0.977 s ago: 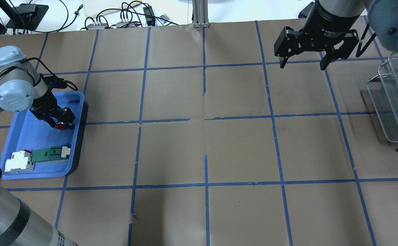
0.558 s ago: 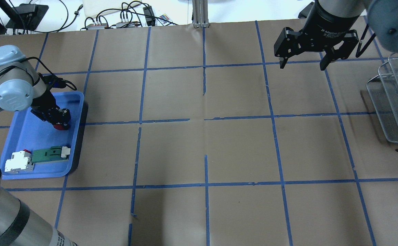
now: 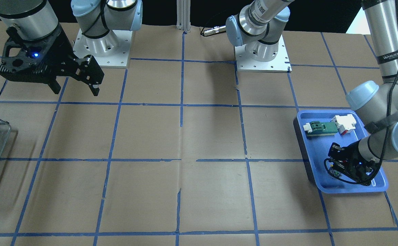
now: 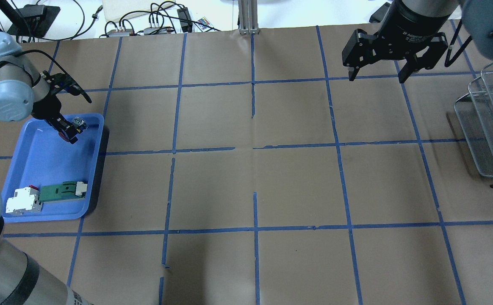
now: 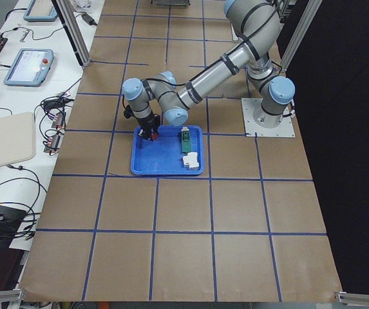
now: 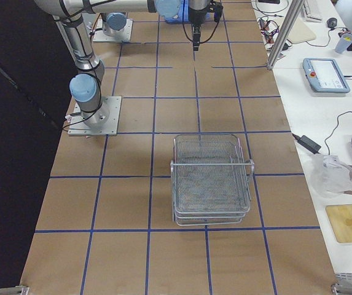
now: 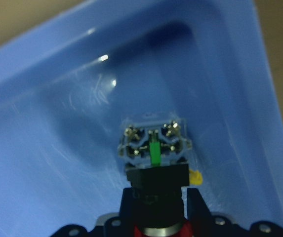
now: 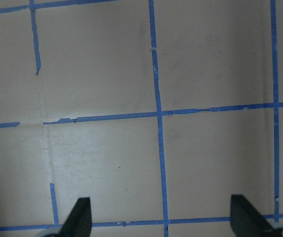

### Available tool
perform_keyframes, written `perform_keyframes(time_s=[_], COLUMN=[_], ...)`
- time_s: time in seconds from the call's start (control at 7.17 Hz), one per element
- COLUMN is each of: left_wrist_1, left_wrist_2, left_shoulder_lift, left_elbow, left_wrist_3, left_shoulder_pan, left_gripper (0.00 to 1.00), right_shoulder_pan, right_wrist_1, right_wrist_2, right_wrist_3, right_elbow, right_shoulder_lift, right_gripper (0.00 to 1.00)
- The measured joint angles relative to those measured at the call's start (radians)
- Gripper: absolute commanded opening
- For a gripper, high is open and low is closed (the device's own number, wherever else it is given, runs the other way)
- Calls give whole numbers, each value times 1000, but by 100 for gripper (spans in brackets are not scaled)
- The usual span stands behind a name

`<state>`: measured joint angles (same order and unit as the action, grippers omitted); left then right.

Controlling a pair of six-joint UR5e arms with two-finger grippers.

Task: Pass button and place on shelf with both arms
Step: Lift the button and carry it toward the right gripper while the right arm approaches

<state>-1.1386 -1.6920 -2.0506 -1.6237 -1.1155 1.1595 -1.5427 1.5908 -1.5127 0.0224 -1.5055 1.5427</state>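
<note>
Blue tray behind button; terminals seemingly wrist-view only.

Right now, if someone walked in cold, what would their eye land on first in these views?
First, the left gripper shut on the red button over the far end of the blue tray, at the left end of the table. Next, the right gripper hanging open and empty over bare paper at the far right, near the wire shelf at the right end.
</note>
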Motion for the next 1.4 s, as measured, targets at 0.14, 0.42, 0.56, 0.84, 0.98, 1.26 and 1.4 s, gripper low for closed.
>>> perform_keyframes(time_s=[0.14,0.42,0.56,0.84,0.98,1.26,1.4], left_wrist_1=[-22,-95,-129,-154,-154,-151,-157], left_wrist_2=[4,31,69,147,217,391,474], left_shoulder_lift=[24,78,99,115,117,112,108], left_elbow=[27,74,86,92,92,93,93], left_wrist_3=[-95,-244,-302,-362,-381,-378,-349], left_shoulder_pan=[46,168,236,370,436,519,546], left_gripper=[0,0,0,0,0,0,0], right_shoulder_pan=[21,92,133,202,231,252,255], right_wrist_1=[-1,-14,-22,-110,-181,-239,-247], right_wrist_2=[41,130,147,207,242,269,285], right_wrist_3=[-96,-366,-521,-845,-1023,-1323,-1472], right_elbow=[3,5,5,4,3,-1,-6], right_shoulder_lift=[1,3,3,6,11,49,60], right_gripper=[100,100,100,100,100,100,100])
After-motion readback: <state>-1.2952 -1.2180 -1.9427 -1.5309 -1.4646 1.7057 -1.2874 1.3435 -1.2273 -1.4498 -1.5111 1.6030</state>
